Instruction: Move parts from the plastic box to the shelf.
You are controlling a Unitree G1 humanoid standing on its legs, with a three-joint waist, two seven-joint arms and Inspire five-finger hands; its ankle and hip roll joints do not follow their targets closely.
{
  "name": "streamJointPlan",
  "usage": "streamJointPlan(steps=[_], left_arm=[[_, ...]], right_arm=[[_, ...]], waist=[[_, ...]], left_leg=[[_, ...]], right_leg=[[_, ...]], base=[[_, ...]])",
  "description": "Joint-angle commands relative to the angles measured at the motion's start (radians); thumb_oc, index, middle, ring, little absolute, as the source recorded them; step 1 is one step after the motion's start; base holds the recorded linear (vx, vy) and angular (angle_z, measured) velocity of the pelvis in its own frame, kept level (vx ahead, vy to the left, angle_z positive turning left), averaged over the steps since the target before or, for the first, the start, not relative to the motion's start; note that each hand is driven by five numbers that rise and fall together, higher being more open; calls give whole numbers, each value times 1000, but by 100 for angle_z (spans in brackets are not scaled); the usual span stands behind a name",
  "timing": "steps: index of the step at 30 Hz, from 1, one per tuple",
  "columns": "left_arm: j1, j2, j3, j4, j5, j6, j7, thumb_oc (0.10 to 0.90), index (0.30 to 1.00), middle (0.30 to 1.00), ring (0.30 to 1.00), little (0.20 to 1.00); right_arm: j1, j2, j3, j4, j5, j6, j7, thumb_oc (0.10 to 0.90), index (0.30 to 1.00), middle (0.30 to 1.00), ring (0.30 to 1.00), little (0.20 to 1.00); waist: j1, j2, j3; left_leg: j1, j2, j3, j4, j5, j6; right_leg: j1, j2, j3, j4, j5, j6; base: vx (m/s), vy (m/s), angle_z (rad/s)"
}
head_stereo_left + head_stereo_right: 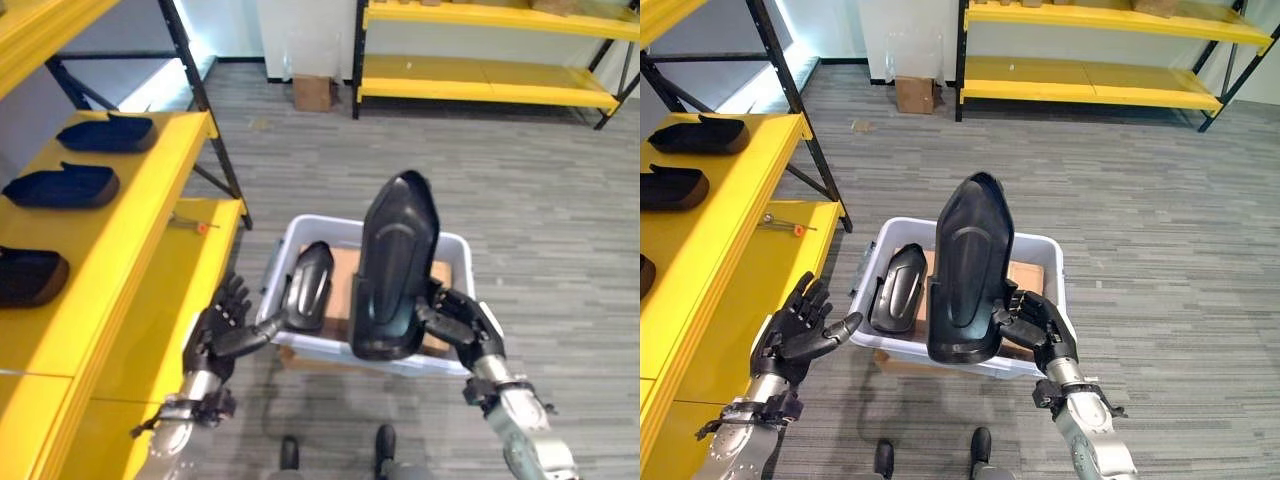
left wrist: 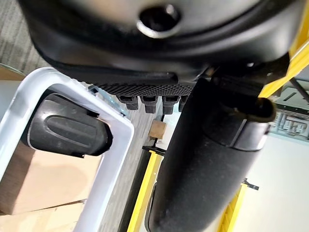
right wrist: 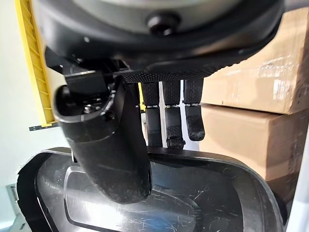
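Left eye view is showing, at the far left, the yellow shelf (image 1: 150,220) that is already carrying three dark parts (image 1: 62,186); I judge the free place on it is waiting for the next one. Beside its edge the left hand (image 1: 222,325) is hovering with the fingers spread wide and holding nothing, just at the near left corner of the plastic box (image 1: 462,250). Probably it is getting ready to support the load. Inside the box a smaller black part (image 1: 308,285) is leaning against the left wall, on top of a brown cardboard (image 1: 342,290).

More to the right, the large black part (image 1: 395,265) is standing almost upright above the box, because the right hand (image 1: 455,320) is gripping its right edge, with the thumb on the inner side and the fingers curled round the rim. So the lifting step seems to be under way.

Between this part and the shelf, the box wall and the left hand are standing in the way. Far behind, a small carton (image 1: 313,92) and another yellow rack (image 1: 480,80) are standing on the floor.
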Motion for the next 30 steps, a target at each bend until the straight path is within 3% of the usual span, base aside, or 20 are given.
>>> streamJointPlan(steps=[1,9,13,18,20,21,23,25,27,28,30], left_arm=[[-56,2,15,8,27,-76,-24,900,1000,1000,1000,1000],[-65,-16,22,23,11,-78,-12,900,1000,1000,1000,1000],[-54,-24,29,15,31,-75,-6,900,1000,1000,1000,1000],[-76,-28,18,6,9,-80,4,900,1000,1000,1000,1000],[-86,-29,12,13,-4,-82,3,900,1000,1000,1000,1000],[-117,-24,-1,37,0,-84,8,900,1000,1000,1000,1000],[-131,-25,1,37,2,-82,7,900,1000,1000,1000,1000],[-137,-28,8,29,4,-83,2,900,1000,1000,1000,1000],[-142,-29,9,28,4,-82,1,900,1000,1000,1000,1000],[-149,-30,7,29,5,-81,0,900,1000,1000,1000,1000],[-157,-37,-6,33,10,-74,-9,900,1000,1000,1000,1000]], right_arm=[[-105,-11,-1,-106,54,-98,26,400,300,300,300,300],[-189,-13,53,-103,55,-93,26,400,300,300,300,300],[-250,-22,86,-103,50,-88,31,400,300,300,300,300],[-353,-35,109,-98,53,-113,7,400,300,300,300,300],[-348,-43,88,-109,33,-124,-6,400,300,300,300,300],[-319,-59,68,-131,15,-134,-14,400,300,300,300,300],[-294,-59,57,-137,8,-133,-21,400,300,300,300,300],[-264,-46,47,-158,16,-134,-15,400,300,300,300,300],[-246,-40,39,-166,24,-132,-13,400,300,300,300,300],[-228,-33,35,-179,33,-128,-8,400,300,300,300,300],[-199,-23,15,-189,47,-130,-7,400,300,300,300,300]], waist=[[-8,10,-111],[8,19,-99],[28,29,-93],[66,47,-51],[74,46,-24],[56,32,-4],[43,25,-2],[33,22,-1],[30,21,-4],[24,20,-6],[9,25,-23]], left_leg=[[58,45,14,-4,-22,11],[58,72,14,64,-30,6],[55,112,0,73,9,-11],[-51,156,-92,47,141,-54],[-113,146,-84,67,185,-46],[-137,164,77,145,171,-22],[-109,189,168,206,125,-35],[-89,211,222,304,79,-33],[-81,208,230,338,50,-30],[-68,197,238,369,0,-22],[-45,166,283,272,-57,-5]], right_leg=[[12,-72,45,121,-128,81],[1,-44,54,189,-182,63],[-7,-10,34,240,-222,39],[-52,4,-83,309,-274,0],[-51,-19,-141,311,-273,-13],[-49,-54,-207,302,-261,-19],[-41,-75,-240,304,-268,-14],[-32,-89,-281,311,-270,-19],[-29,-97,-300,318,-271,-24],[-24,-110,-326,327,-272,-23],[-14,-141,-377,338,-255,-1]], base=[[0,0,0],[-15,-71,-1],[-24,-159,-2],[-145,-176,41],[-241,-114,116],[-283,-74,151],[-131,-56,144],[-60,-7,113],[-43,30,100],[-61,109,66],[-3,220,83]])
